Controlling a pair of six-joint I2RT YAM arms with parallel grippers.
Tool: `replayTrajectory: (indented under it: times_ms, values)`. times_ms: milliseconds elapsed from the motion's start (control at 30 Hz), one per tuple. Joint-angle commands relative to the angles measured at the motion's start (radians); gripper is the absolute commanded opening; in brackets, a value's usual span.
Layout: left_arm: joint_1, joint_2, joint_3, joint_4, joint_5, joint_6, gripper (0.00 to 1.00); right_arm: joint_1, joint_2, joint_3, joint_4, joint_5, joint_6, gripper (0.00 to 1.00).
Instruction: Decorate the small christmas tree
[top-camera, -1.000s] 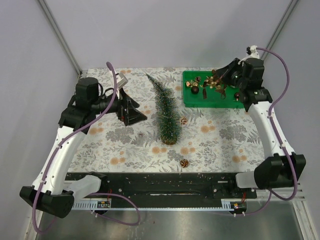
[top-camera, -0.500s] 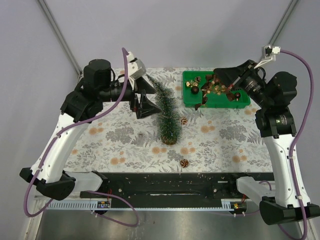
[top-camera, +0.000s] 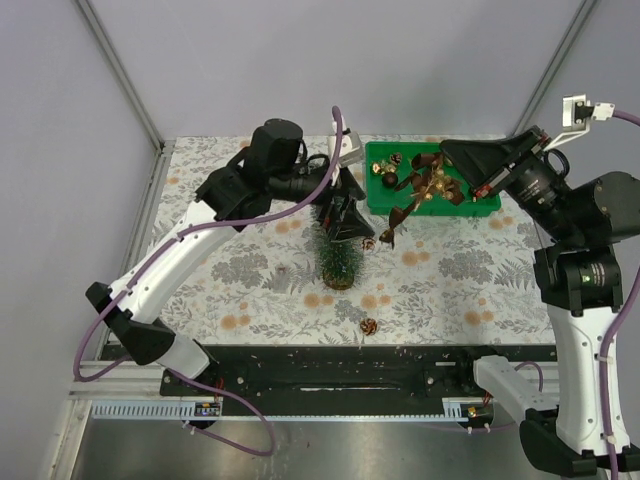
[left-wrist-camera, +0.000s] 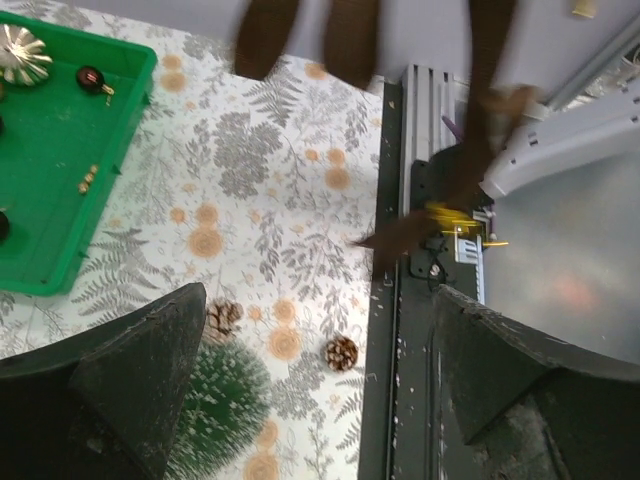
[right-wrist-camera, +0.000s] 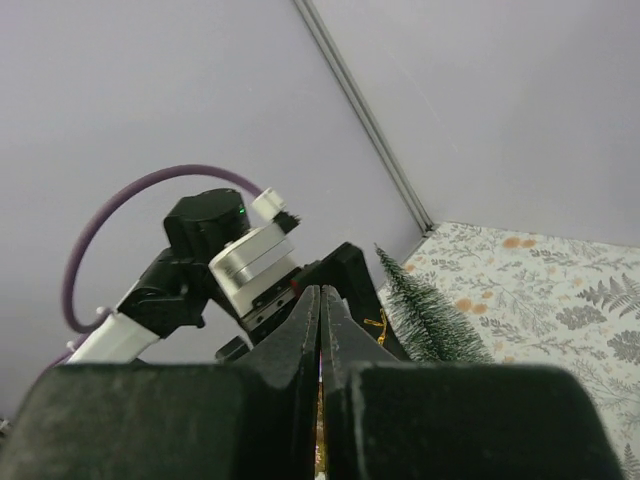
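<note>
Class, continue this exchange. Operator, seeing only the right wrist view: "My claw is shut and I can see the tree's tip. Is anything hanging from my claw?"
Observer: Yes. A brown and gold garland dangles from the right claw.
Operator: What about the left claw?
Observer: The left claw is wide open, just above the tree.
Operator: Any loose ornaments?
Observer: One pine cone lies on the table beside the tree, and another cone lies nearer the arms.

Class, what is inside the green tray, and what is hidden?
Inside the green tray lie a gold fluted ornament, a dark red bauble and small gold beads. From above, the brown ribbon garland held by the right tool covers its middle, hiding what lies beneath.
</note>
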Motion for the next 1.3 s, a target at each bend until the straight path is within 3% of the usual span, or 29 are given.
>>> replayTrajectory:
  times_ms: [0, 267, 433, 600, 733, 1067, 1267]
  values:
    - [0.001, 0.022, 0.105, 0.125, 0.031, -0.052, 0.99, -0.001, -0.021, 0.046, 0.047, -0.040, 0.042, 0.00]
    - [-0.109, 0.042, 0.059, 0.128, 0.283, -0.109, 0.99, -0.001, -0.039, 0.040, 0.110, -0.075, 0.108, 0.00]
    - [-0.148, 0.083, 0.112, 0.134, 0.242, -0.112, 0.99, -0.001, -0.039, 0.012, 0.154, -0.098, 0.148, 0.00]
    - [-0.078, 0.071, 0.177, 0.140, 0.186, -0.118, 0.99, -0.003, -0.041, 0.012, 0.134, -0.115, 0.129, 0.00]
    - [-0.019, 0.025, 0.143, 0.162, 0.212, -0.149, 0.99, -0.003, -0.044, -0.010, 0.168, -0.122, 0.148, 0.00]
    - [0.002, -0.009, 0.134, 0.169, 0.208, -0.176, 0.98, -0.003, -0.021, -0.068, 0.263, -0.193, 0.217, 0.00]
    - [-0.004, 0.017, 0.145, 0.222, 0.218, -0.225, 0.92, -0.003, -0.007, -0.100, 0.320, -0.213, 0.258, 0.00]
